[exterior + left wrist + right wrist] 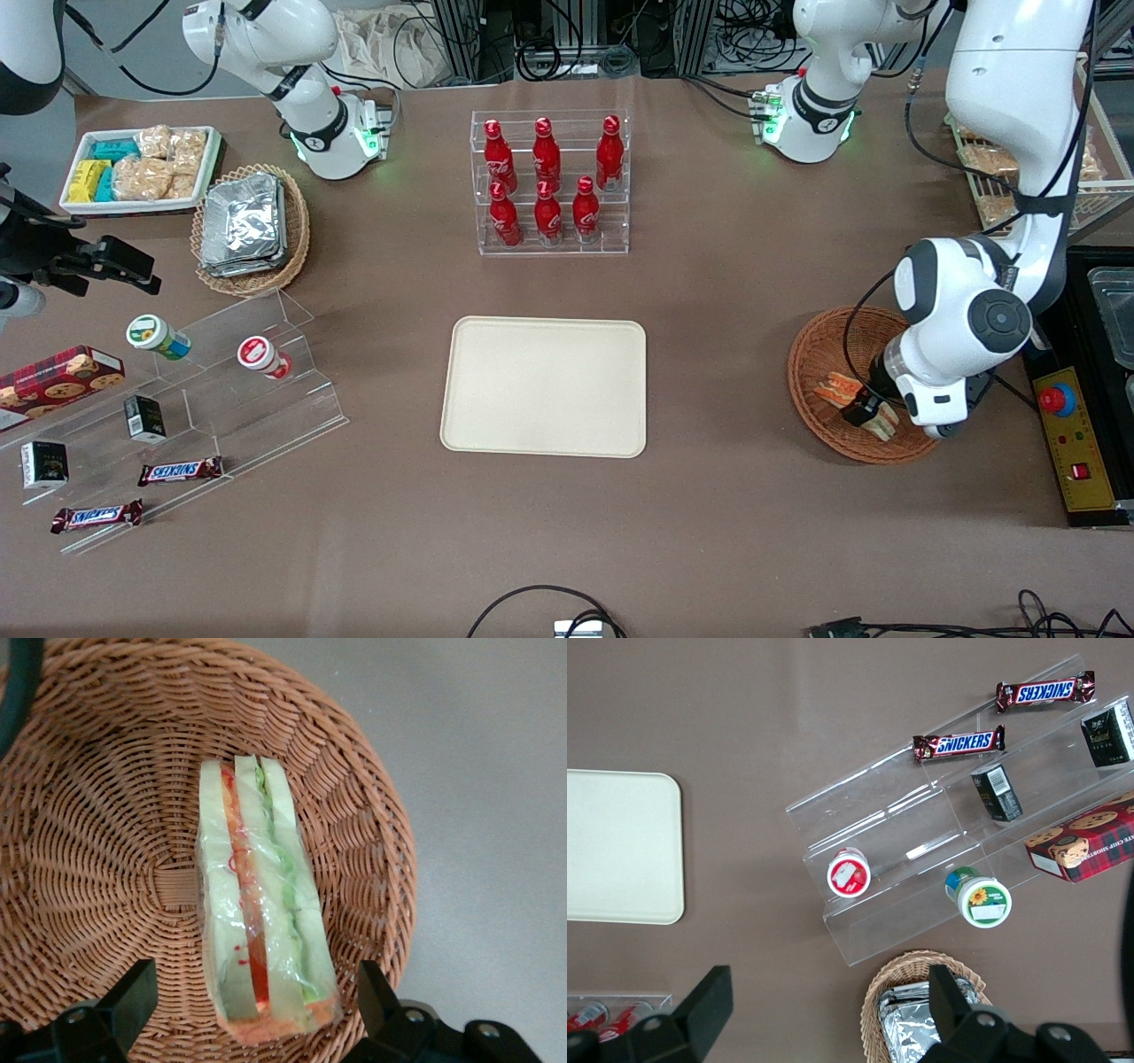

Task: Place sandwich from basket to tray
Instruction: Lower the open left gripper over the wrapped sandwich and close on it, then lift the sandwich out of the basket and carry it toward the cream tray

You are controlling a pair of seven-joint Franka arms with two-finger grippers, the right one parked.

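Note:
The sandwich (261,912), a wrapped white-bread wedge with orange-red and green filling, lies in the reddish-brown wicker basket (97,815). In the front view the basket (811,359) stands toward the working arm's end of the table, with the sandwich (842,390) partly hidden under the arm. My gripper (257,1001) is open just above the basket, one finger on each side of the sandwich's wide end, with gaps to it. It also shows in the front view (866,409). The cream-beige tray (545,386) lies flat at the table's middle, with nothing on it.
A clear rack of red bottles (551,182) stands farther from the camera than the tray. A clear stepped stand (221,390) with cups and snack bars, a tan basket of foil packs (250,226) and a white snack tray (142,168) lie toward the parked arm's end.

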